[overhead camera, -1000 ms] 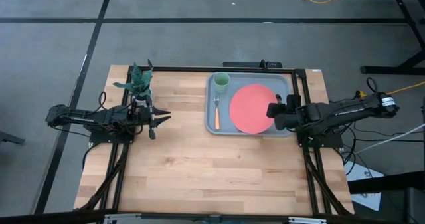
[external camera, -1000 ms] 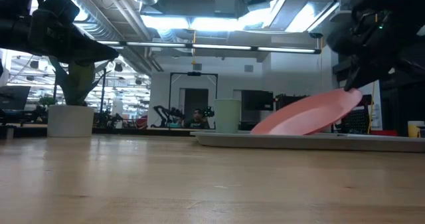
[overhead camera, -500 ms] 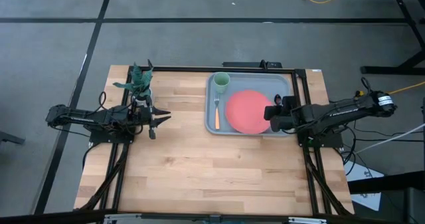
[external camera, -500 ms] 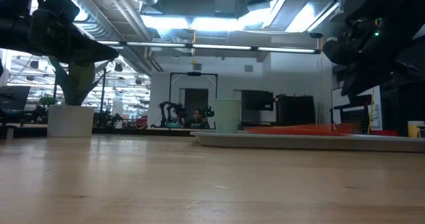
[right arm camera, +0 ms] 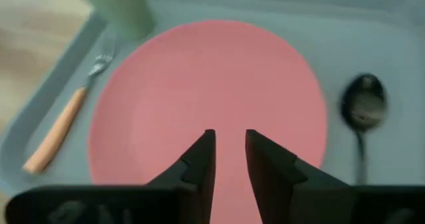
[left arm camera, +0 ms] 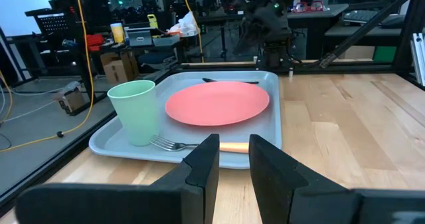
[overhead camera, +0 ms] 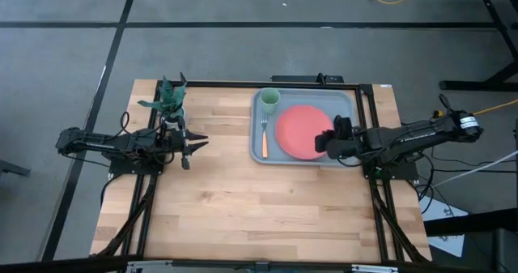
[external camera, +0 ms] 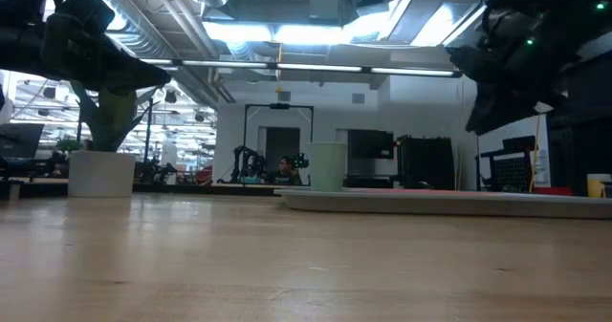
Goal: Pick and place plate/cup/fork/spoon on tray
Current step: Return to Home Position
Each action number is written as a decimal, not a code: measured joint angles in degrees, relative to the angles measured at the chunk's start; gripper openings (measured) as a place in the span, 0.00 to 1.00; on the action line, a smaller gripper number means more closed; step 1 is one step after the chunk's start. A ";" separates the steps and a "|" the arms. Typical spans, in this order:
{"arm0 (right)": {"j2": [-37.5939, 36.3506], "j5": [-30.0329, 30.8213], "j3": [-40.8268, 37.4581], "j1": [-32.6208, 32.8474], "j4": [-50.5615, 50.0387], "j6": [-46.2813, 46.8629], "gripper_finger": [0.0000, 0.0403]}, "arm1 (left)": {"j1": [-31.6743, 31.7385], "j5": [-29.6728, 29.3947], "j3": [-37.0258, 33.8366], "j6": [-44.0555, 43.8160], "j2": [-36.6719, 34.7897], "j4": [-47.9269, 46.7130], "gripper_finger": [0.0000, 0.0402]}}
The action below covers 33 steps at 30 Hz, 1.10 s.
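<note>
The coral-pink plate (overhead camera: 299,130) lies flat in the grey-blue tray (overhead camera: 261,153), and also shows in the right wrist view (right arm camera: 199,91). The light green cup (overhead camera: 269,100) stands upright in the tray's far left corner. The orange-handled fork (overhead camera: 264,138) lies left of the plate. The dark spoon (right arm camera: 360,114) lies on the tray floor beside the plate. My right gripper (right arm camera: 230,152) hovers over the plate's right part, fingers close together, holding nothing. My left gripper (left arm camera: 234,159) waits, partly open, above the table left of the tray.
A dark green plant figure in a white pot (overhead camera: 170,101) stands at the far left, close to my left arm. Bare wooden table (overhead camera: 259,208) stretches from the tray to the near edge. A black frame (overhead camera: 324,82) runs along the table's edges.
The plate stood tilted with its right edge lifted at my right gripper. It has come down flat onto the tray and slid a little toward the table's left. My right gripper has since moved left over the plate and stands clear above it.
</note>
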 joint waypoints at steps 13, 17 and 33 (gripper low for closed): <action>2.01 -11.47 0.04 0.49 25.84 -33.53 0.22 | -0.01 0.01 0.00 0.00 -0.01 0.01 0.19; 2.68 -23.40 0.04 1.59 33.47 -60.98 0.22 | -0.01 0.00 0.00 0.00 -0.02 0.00 0.19; -20.23 -48.98 -30.61 -8.55 69.35 -74.84 0.22 | 0.00 0.00 0.00 0.01 -0.02 -0.08 0.19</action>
